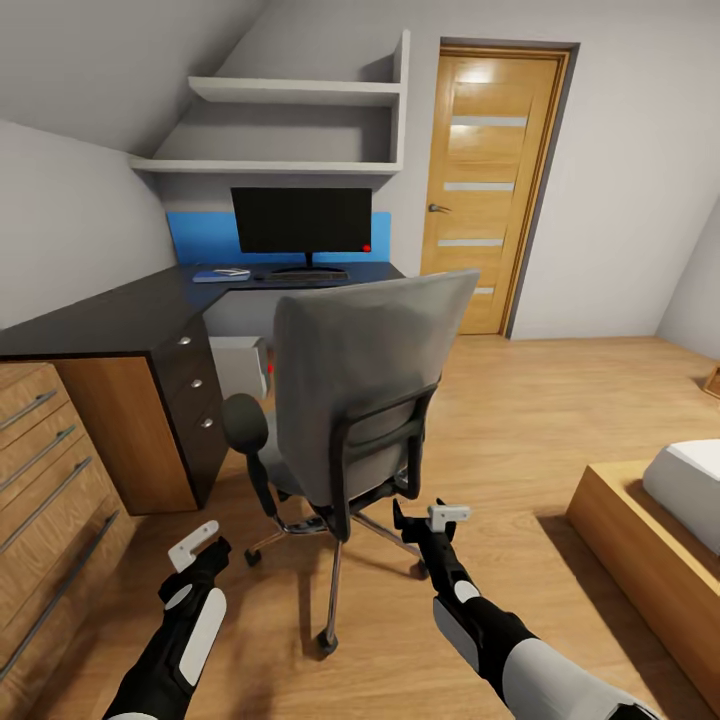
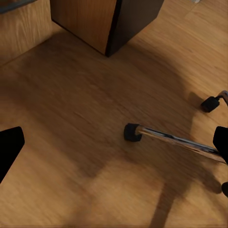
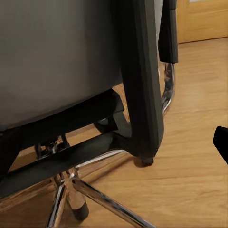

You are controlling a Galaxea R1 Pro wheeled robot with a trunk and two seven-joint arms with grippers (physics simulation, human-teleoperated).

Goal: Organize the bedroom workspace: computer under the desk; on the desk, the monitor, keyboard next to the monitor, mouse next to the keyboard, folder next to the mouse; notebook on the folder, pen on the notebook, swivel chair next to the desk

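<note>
The grey swivel chair point(image 1: 360, 370) stands mid-floor with its back to me, so the back hides its seat. Beyond it the black desk point(image 1: 110, 315) carries the monitor point(image 1: 301, 220), with the keyboard point(image 1: 300, 275) in front of it. Left of the keyboard lies a flat blue-grey thing point(image 1: 222, 273), too small to name. The light grey computer point(image 1: 238, 365) sits under the desk. My left gripper point(image 1: 203, 550) is open, low over the floor near a chair castor point(image 2: 133, 132). My right gripper point(image 1: 425, 522) is open just behind the chair's frame point(image 3: 142, 95), apart from it.
A black drawer unit with silver knobs point(image 1: 195, 385) stands under the desk end, with a wooden drawer chest point(image 1: 50, 470) at the near left. A bed frame point(image 1: 640, 530) is at the right. The wooden door point(image 1: 490, 180) is behind, and wall shelves point(image 1: 290, 95) hang above the monitor.
</note>
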